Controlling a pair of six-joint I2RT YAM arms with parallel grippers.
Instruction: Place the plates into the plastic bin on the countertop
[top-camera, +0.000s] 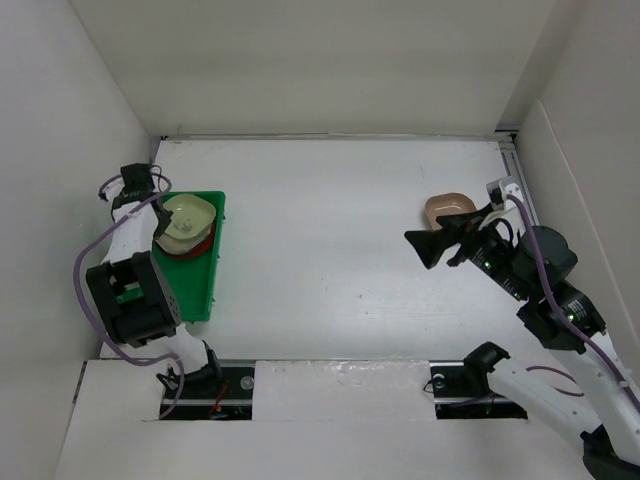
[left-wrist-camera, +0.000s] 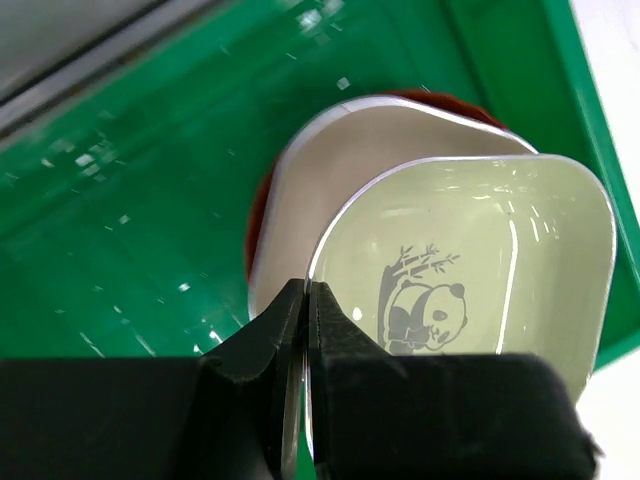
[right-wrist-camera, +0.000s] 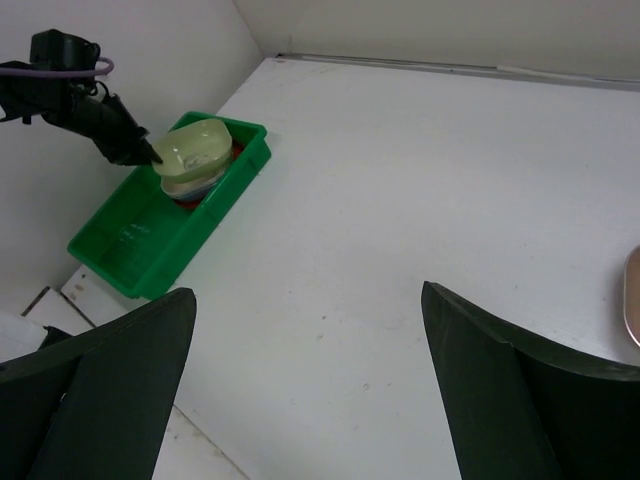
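In the plastic bin (top-camera: 195, 285), the light green plate (left-wrist-camera: 470, 250) hides most of a stack, perhaps three deep. Well apart from the bin, the tan-pink plate (right-wrist-camera: 634, 295) is cut off.

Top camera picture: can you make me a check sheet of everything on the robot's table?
Surface: white countertop, flat.
Job's things: light green plate over a cream plate and a red-brown plate in the green bin; tan-pink plate out on the countertop by the right arm.
Clutter: nothing seen.
Grippers: left gripper, fingers shut on the light green plate's rim; right gripper open, holding nothing.
Cables: purple cable along each arm.
Surroundings: white walls, metal rail at the far edge.
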